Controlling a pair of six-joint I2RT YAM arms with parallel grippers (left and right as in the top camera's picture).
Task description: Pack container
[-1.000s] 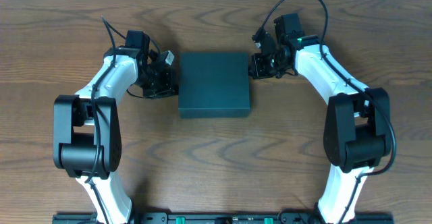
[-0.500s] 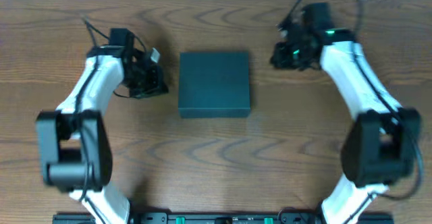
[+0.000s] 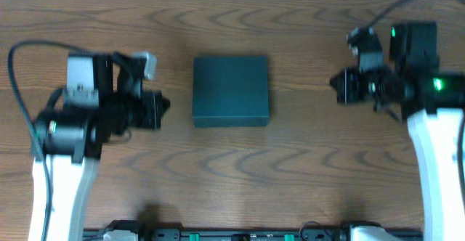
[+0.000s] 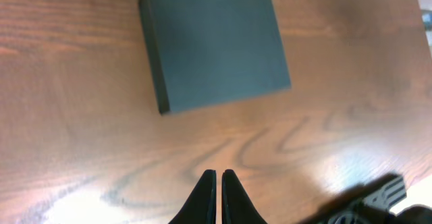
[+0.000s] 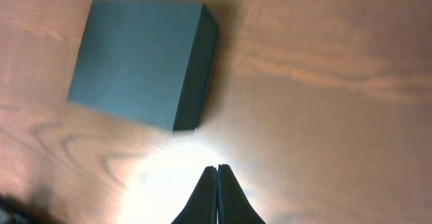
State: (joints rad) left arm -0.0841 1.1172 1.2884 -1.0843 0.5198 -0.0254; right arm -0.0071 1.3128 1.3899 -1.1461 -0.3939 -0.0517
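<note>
Teal container closed, inside hidden, left claw, right claw pinched

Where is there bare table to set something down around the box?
Widest: the bare wood of the table on the near side of the box. Also open: the strip behind the box to the far edge, and the gap between the box and the right fingers. Tightest: the gap to the left fingers.

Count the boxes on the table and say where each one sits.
1. The dark teal container lies closed, midway between the left claw and the right claw, touching neither. Whatever is inside it is hidden.
</note>
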